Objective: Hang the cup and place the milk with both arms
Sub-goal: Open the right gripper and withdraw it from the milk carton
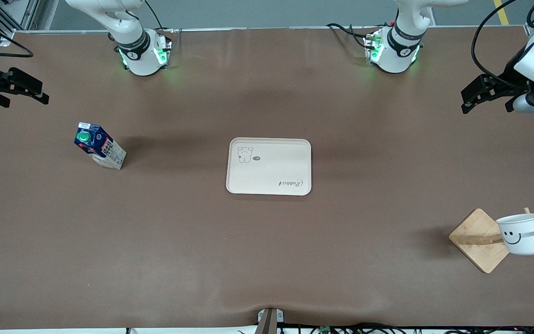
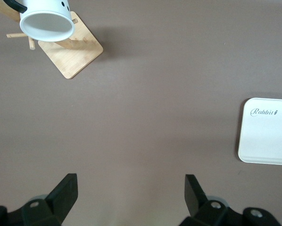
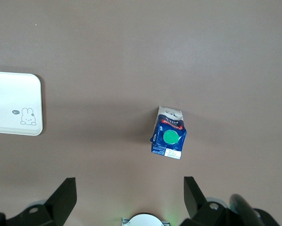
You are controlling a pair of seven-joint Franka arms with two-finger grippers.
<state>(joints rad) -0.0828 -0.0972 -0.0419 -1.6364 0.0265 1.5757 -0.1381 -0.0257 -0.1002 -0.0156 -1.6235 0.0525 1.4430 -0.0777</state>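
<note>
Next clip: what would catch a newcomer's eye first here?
The white smiley cup already hangs on the wooden rack toward the left arm's end. A cream tray lies mid-table, bare. The milk stands toward the right arm's end; both arms wait, jaws open.

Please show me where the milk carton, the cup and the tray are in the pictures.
milk carton (image 1: 100, 145), front view, on its dark-blue side.
cup (image 1: 522, 234), front view, on the white side beside the smiley face.
tray (image 1: 269, 166), front view, on its bare middle.
</note>
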